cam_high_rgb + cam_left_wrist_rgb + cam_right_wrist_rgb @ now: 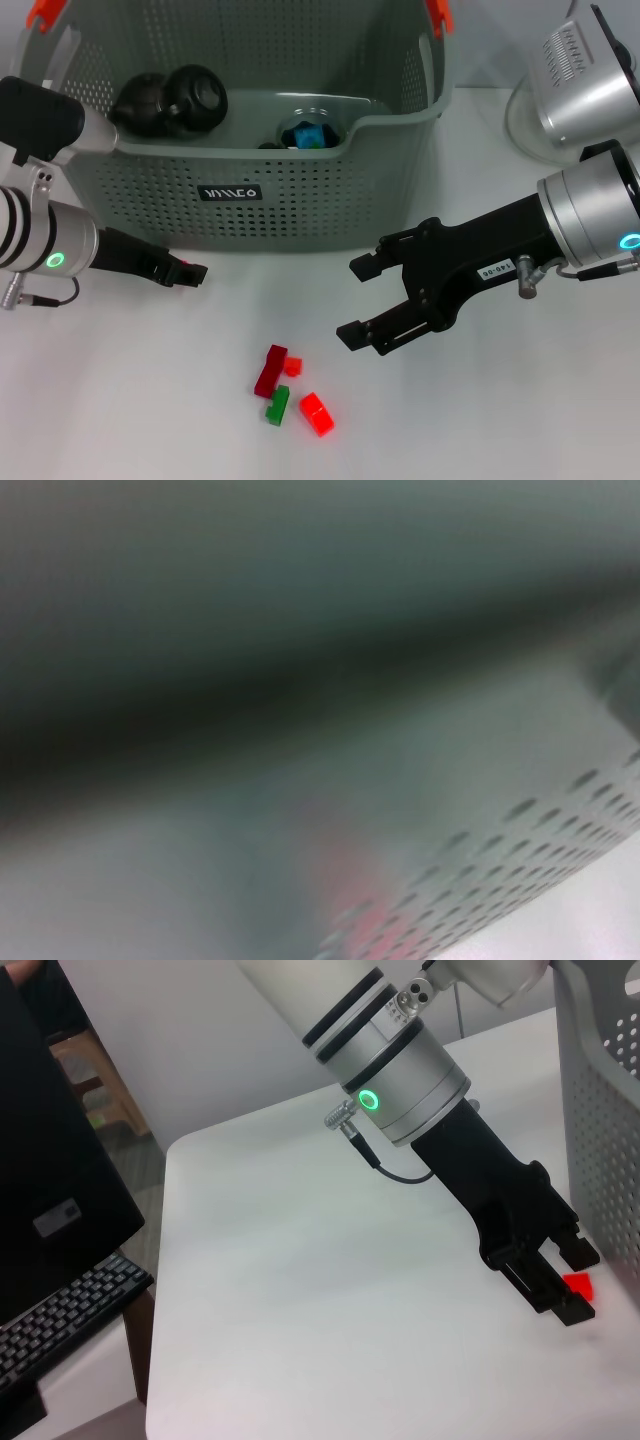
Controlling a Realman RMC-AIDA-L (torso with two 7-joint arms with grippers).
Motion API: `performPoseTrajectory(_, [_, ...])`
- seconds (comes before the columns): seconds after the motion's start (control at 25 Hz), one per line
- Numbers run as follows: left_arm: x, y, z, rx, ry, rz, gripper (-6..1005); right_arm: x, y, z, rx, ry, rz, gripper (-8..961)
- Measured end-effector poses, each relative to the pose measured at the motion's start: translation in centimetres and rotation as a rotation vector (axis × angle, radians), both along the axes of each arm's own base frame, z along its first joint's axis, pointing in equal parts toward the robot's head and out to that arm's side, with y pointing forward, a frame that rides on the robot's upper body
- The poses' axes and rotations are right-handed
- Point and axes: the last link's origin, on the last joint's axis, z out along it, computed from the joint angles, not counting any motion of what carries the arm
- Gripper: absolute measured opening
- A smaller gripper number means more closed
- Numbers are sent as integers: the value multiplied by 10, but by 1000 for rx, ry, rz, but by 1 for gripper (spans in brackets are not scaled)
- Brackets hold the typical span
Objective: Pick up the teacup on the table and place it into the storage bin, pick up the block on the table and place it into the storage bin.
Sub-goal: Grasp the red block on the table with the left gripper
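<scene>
Looking at the head view from the near edge back: a little cluster of blocks sits on the table [120, 400]; a bright red block [316, 413], a green block [278, 404], a dark red block [270, 369] and a tiny red bit [292, 366], all touching or just beside each other. They look like light, stiff plastic, probably a bit slick; I'd pinch the bright red one across its flat sides since it sits at the outer edge of the pile.

Just past them my right gripper [358, 300] hovers with its jaws spread wide, nothing in it. Further left, the left gripper [193, 274] sits low by the bin wall, jaws part open at a small red piece [578, 1284].

Behind is the storage bin [300, 200]; the teacup [310, 133] is already inside with something blue in it, next to two dark round things [172, 100].
</scene>
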Motion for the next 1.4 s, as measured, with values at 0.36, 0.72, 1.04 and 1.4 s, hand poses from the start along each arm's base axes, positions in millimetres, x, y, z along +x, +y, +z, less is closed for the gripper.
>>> performPoseTrajectory(0.36, [0,1,0,4,2,-3,569,0,0,0,2,0,-1,917])
performPoseTrajectory(0.72, [0,0,0,-2,-1,2,351,0,0,0,3,0,-1,916])
performPoseTrajectory(1.04, [-1,-2,1,-15,-4,8,180,0,0,0,1,1,-1,917])
performPoseTrajectory(1.4, [1,-9,7,-67,-12,9,181,0,0,0,-1,1,-4,917])
